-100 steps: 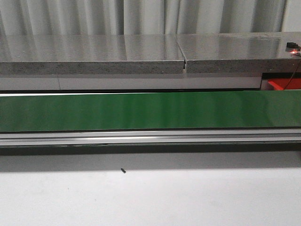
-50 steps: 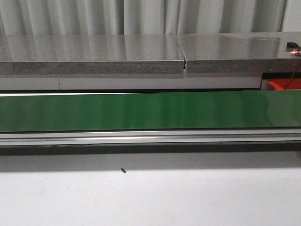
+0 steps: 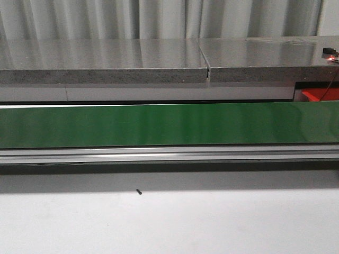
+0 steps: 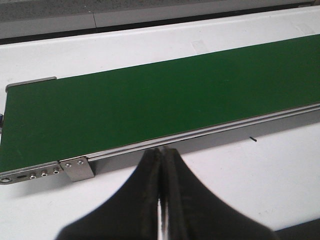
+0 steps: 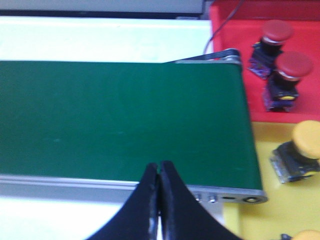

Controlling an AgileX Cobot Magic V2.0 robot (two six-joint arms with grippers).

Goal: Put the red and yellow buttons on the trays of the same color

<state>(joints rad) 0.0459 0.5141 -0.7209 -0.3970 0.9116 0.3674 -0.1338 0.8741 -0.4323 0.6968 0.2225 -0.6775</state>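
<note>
L claw [image 4: 161, 200] and R claw [image 5: 159, 200] both pressed together, holding nothing, over near edge of green belt [image 3: 169, 124]. Two red buttons [image 5: 285, 75] on red tray [image 5: 230, 30]; yellow button [image 5: 300, 150] on yellow tray [image 5: 265, 215], past belt end.

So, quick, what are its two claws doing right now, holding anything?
Left tool: closed, holding nothing, above the white table beside the green belt.
Right tool: closed, empty, over the belt's edge.
</note>
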